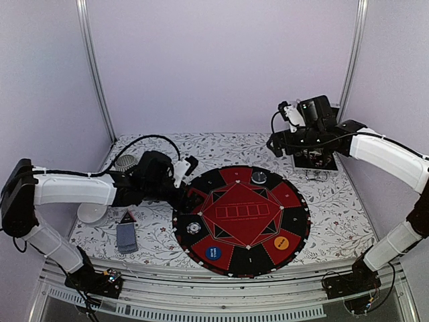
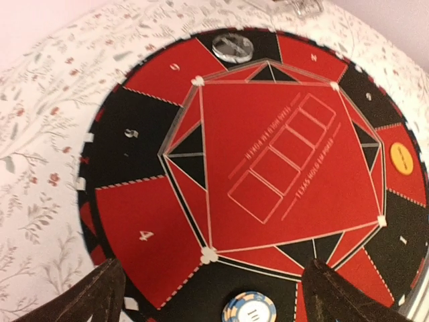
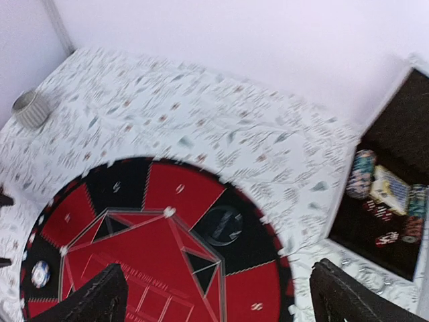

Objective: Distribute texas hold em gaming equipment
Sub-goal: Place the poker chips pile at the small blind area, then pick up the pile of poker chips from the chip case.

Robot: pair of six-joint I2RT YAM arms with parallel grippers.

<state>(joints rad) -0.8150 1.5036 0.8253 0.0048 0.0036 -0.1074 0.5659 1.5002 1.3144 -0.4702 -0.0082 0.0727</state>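
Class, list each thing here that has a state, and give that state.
left gripper: open, empty.
right gripper: open, empty.
black case: open, chips and cards inside.
striped poker chip: flat on the mat.
blue marker disc: flat on the mat.
orange marker disc: flat on the mat.
card stack: face down, beside the mat.
ribbed cup: upright.

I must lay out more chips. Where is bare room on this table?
Free: the red centre of the mat, between dark disc, blue disc and orange disc; the cloth right of the mat. Crowded: left side, with cards, ribbed cup, left arm.
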